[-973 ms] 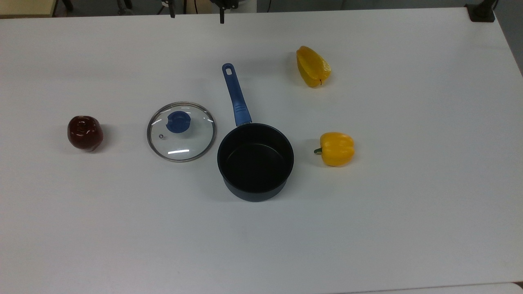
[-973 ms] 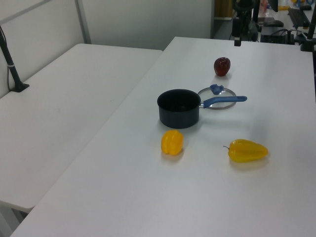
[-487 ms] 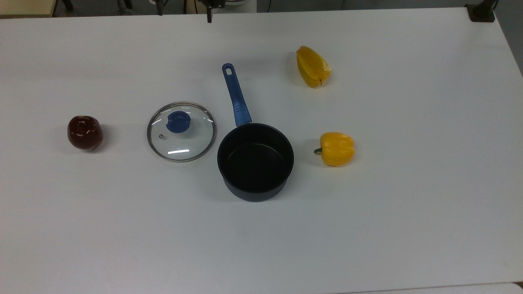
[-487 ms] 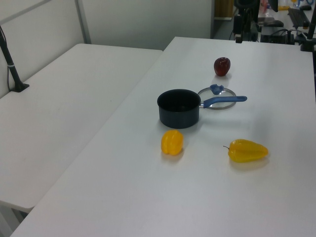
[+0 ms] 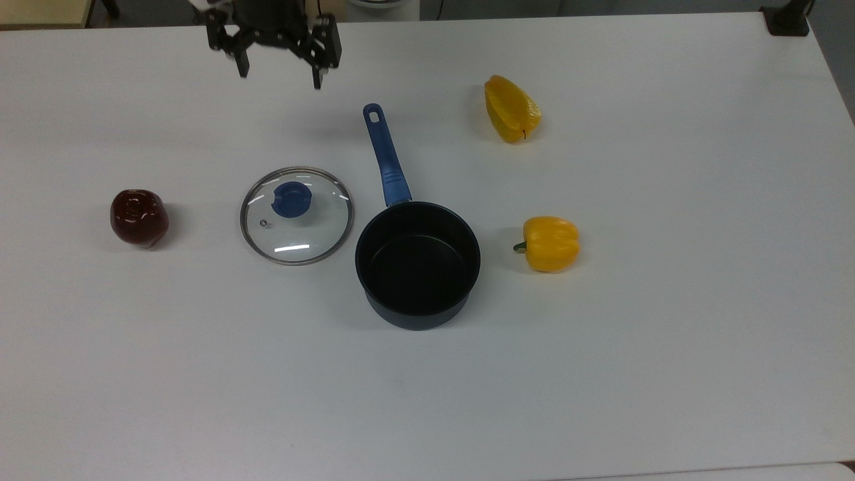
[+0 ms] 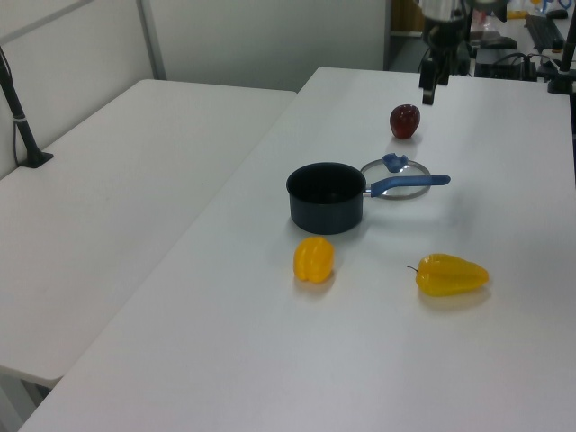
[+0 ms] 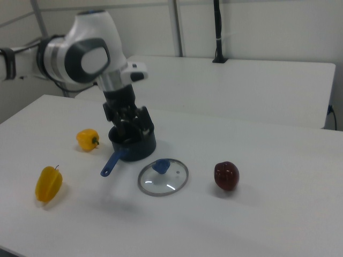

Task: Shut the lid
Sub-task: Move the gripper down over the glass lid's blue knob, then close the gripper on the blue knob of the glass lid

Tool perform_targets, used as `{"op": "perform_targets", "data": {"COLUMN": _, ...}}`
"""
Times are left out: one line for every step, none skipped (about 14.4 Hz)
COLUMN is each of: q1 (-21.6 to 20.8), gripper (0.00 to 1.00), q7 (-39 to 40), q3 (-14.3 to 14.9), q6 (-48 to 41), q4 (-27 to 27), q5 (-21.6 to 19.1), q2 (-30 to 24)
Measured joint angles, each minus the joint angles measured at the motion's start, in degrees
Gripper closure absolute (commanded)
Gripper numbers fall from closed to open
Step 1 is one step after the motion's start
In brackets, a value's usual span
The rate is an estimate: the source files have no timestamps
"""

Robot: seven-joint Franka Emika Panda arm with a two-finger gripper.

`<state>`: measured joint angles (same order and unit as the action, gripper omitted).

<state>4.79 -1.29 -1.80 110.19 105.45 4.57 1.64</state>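
While the lid [image 5: 296,215] lies flat on the white table [image 5: 668,334] in the top view, knob up, it sits just at 9 o'clock of the saucepan [image 5: 417,264], apart from its wall. It is a round pane of clear glass in a thin metal rim, with a blue knob at its centre and a small steam hole near 7 o'clock of the knob. The saucepan is dark, matt and round, open at the top, its blue handle running towards 11 o'clock. A glossy dark red apple [image 5: 139,217] lies at 9 o'clock of the lid; a smooth yellow pepper [image 5: 549,243] lies at 3 o'clock of the pan, and a longer yellow pepper [image 5: 511,108] at 1 o'clock. The hand [image 5: 278,75] hangs over the table at 12 o'clock of the lid, fingers spread wide, holding nothing — half a second ago only two fingertips showed at the top edge.

In the left view the hand [image 6: 429,90] hangs at 12 o'clock of the apple [image 6: 405,120], lower than it was before; the lid [image 6: 396,176] lies behind the pan's handle.

In the right view the black hand [image 7: 131,127] stands in front of the saucepan [image 7: 138,146] — the lid [image 7: 163,177] rests at 5 o'clock of it, untouched.
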Motion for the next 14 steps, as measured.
{"op": "perform_targets", "data": {"q1": 0.2, "gripper": 0.00, "q7": 0.4, "q3": 0.0, "q6": 2.4, "q4": 2.1, "q5": 0.0, "q2": 0.1}}
{"op": "perform_targets", "data": {"q1": 0.4, "gripper": 0.00, "q7": 0.8, "q3": 0.0, "q6": 4.9, "q4": 4.2, "q5": 0.0, "q2": 0.4}}
{"op": "perform_targets", "data": {"q1": 0.5, "gripper": 0.00, "q7": 0.9, "q3": 0.0, "q6": 8.6, "q4": 6.8, "q5": 0.0, "q2": 1.1}}
{"op": "perform_targets", "data": {"q1": 0.6, "gripper": 0.00, "q7": 1.0, "q3": 0.0, "q6": 11.7, "q4": 8.4, "q5": 0.0, "q2": 1.9}}
{"op": "perform_targets", "data": {"q1": 0.7, "gripper": 0.00, "q7": 1.1, "q3": 0.0, "q6": 15.1, "q4": 9.8, "q5": 0.0, "q2": 2.8}}
{"op": "perform_targets", "data": {"q1": 0.8, "gripper": 0.00, "q7": 1.1, "q3": 0.0, "q6": 18.5, "q4": 10.9, "q5": 0.1, "q2": 4.1}}
{"op": "perform_targets", "data": {"q1": 1.1, "gripper": 0.00, "q7": 1.1, "q3": 0.0, "q6": 21.4, "q4": 11.5, "q5": 0.1, "q2": 5.5}}
{"op": "perform_targets", "data": {"q1": 1.5, "gripper": 0.00, "q7": 1.2, "q3": 0.0, "q6": 24.3, "q4": 11.8, "q5": 0.1, "q2": 6.8}}
{"op": "perform_targets", "data": {"q1": 1.9, "gripper": 0.00, "q7": 1.5, "q3": 0.0, "q6": 27.5, "q4": 11.8, "q5": 0.1, "q2": 8.2}}
{"op": "perform_targets", "data": {"q1": 2.1, "gripper": 0.00, "q7": 2.4, "q3": 0.0, "q6": 30.4, "q4": 11.8, "q5": 0.1, "q2": 9.4}}
{"op": "perform_targets", "data": {"q1": 2.3, "gripper": 0.00, "q7": 3.4, "q3": 0.0, "q6": 33.1, "q4": 11.8, "q5": 0.1, "q2": 10.4}}
{"op": "perform_targets", "data": {"q1": 2.5, "gripper": 0.00, "q7": 4.6, "q3": 0.0, "q6": 35.4, "q4": 11.8, "q5": 0.1, "q2": 11.2}}
{"op": "perform_targets", "data": {"q1": 2.8, "gripper": 0.00, "q7": 5.7, "q3": 0.0, "q6": 36.9, "q4": 11.8, "q5": 0.1, "q2": 11.8}}
{"op": "perform_targets", "data": {"q1": 3.1, "gripper": 0.00, "q7": 7.1, "q3": 0.0, "q6": 37.7, "q4": 11.8, "q5": 0.1, "q2": 12.2}}
